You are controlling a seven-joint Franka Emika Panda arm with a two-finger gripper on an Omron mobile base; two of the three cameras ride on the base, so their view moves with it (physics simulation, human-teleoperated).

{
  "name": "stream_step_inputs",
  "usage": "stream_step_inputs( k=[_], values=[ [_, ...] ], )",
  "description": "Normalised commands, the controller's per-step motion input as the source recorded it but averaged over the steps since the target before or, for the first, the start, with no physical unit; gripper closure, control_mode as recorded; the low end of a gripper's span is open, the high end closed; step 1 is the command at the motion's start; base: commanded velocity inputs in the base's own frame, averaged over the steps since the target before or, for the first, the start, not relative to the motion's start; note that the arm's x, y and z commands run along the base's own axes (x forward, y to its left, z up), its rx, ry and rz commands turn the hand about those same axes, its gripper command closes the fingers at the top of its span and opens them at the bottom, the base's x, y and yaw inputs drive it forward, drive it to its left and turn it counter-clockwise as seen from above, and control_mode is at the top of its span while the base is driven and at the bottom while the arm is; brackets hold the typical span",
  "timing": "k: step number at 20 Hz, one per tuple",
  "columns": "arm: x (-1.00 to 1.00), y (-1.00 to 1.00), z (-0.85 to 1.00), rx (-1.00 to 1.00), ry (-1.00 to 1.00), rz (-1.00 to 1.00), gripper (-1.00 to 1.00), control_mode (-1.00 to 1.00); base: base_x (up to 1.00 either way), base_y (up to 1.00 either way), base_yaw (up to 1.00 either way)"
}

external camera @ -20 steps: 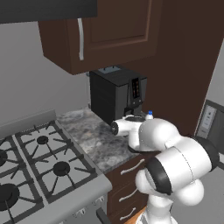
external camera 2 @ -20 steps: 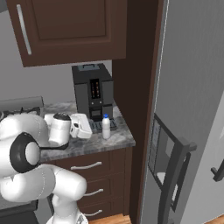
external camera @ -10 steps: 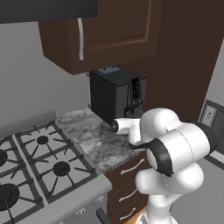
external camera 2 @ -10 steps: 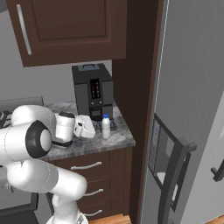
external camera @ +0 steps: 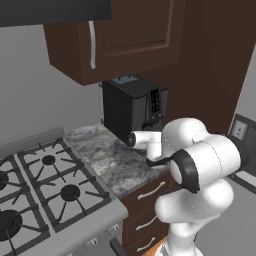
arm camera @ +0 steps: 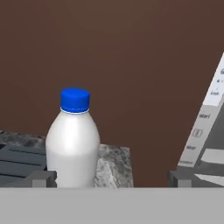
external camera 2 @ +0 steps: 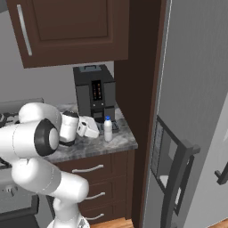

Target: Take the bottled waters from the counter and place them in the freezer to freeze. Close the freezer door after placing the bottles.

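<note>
Gripper (arm camera: 113,178) open wide, empty, levelled at upright white bottle (arm camera: 73,140) standing just ahead on counter (external camera 2: 118,140), nearer the left fingertip (arm camera: 42,178).

Dark brown wall cabinets (external camera: 125,35) hang above a black coffee machine (external camera 2: 94,93); a gas stove (external camera: 45,195) sits beside drawers with silver handles (external camera 2: 84,169), grey wall (external camera: 30,95) behind

No text can be read. The freezer door (arm camera: 209,127) carries small dark markings on its dispenser panel, too blurred to make out. The milky white bottle (arm camera: 72,142) is unlabelled.
</note>
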Motion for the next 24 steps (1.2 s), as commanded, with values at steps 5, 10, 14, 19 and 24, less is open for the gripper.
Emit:
stream_step_inputs(
  k=[5, 10, 14, 19, 24],
  values=[
    [0.08, -0.01, -0.1, 0.0, 0.0, 0.0, -1.0, -1.0, 0.0, 0.0, 0.0],
    [0.07, -0.07, -0.15, 0.0, 0.0, 0.0, -1.0, -1.0, 0.0, 0.0, 0.0],
    [0.17, -0.09, -0.16, 0.0, 0.0, 0.0, -1.0, -1.0, 0.0, 0.0, 0.0],
    [0.26, -0.15, -0.08, 0.0, 0.0, 0.0, -1.0, -1.0, 0.0, 0.0, 0.0],
    [0.27, -0.07, -0.05, 0.0, 0.0, 0.0, -1.0, -1.0, 0.0, 0.0, 0.0]
  ],
)
